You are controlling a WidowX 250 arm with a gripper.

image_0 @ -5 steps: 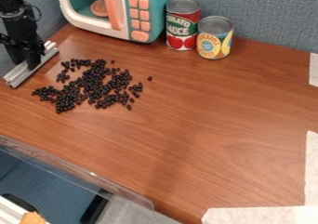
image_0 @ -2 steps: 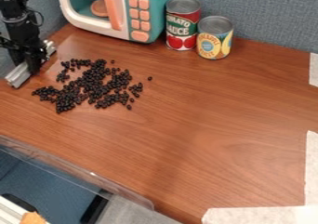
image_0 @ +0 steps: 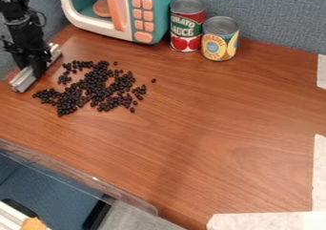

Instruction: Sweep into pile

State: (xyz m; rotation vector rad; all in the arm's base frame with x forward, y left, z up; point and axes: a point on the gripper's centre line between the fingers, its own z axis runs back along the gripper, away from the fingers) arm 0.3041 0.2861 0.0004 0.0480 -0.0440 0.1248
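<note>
In the camera view, the jaws pinch a silvery straight metal bar [image_0: 24,79], its long axis roughly along the desk's [image_0: 210,129] left edge; the small round black beans [image_0: 98,85] lie scattered just inward of it.

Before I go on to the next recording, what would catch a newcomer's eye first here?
Probably the loose spread of small black pieces on the brown table's left half, one lying apart on its right side. Just left of them, the black pincer holds a silvery bar. Behind stands a teal-and-white toy microwave with orange buttons.
</note>
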